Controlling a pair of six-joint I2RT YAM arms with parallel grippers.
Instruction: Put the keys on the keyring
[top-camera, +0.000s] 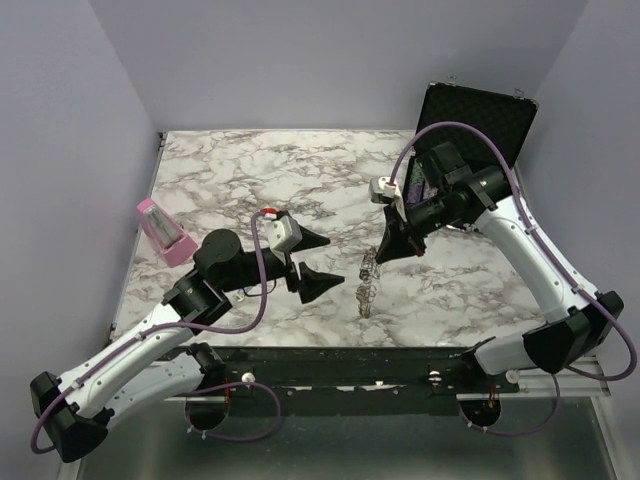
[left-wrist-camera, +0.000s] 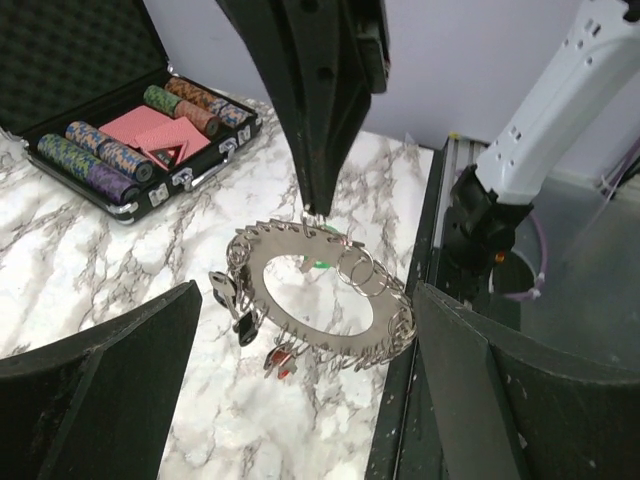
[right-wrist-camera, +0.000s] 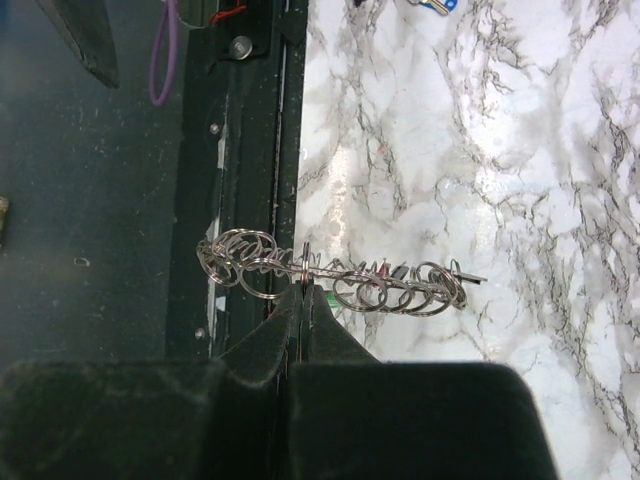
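Observation:
The keyring (left-wrist-camera: 300, 318) is a flat silvery ring rimmed with small split rings, and it hangs tilted above the marble near the table's front edge. My right gripper (right-wrist-camera: 305, 288) is shut on its rim from above; the left wrist view shows this gripper's tip (left-wrist-camera: 316, 207) at the ring's far side. A black-headed key (left-wrist-camera: 244, 326), a red-headed key (left-wrist-camera: 281, 358) and a silver key (left-wrist-camera: 222, 290) dangle from the ring, with something green (left-wrist-camera: 322, 264) behind it. My left gripper (top-camera: 336, 260) is open, its fingers (left-wrist-camera: 110, 380) just short of the ring, not touching it. A blue-headed key (right-wrist-camera: 432, 5) lies loose on the table.
An open black case (left-wrist-camera: 150, 195) of striped poker chips and red cards stands at the back right (top-camera: 470, 120). A pink object (top-camera: 160, 232) sits at the table's left edge. A black rail (right-wrist-camera: 250, 150) runs along the front edge below the keyring.

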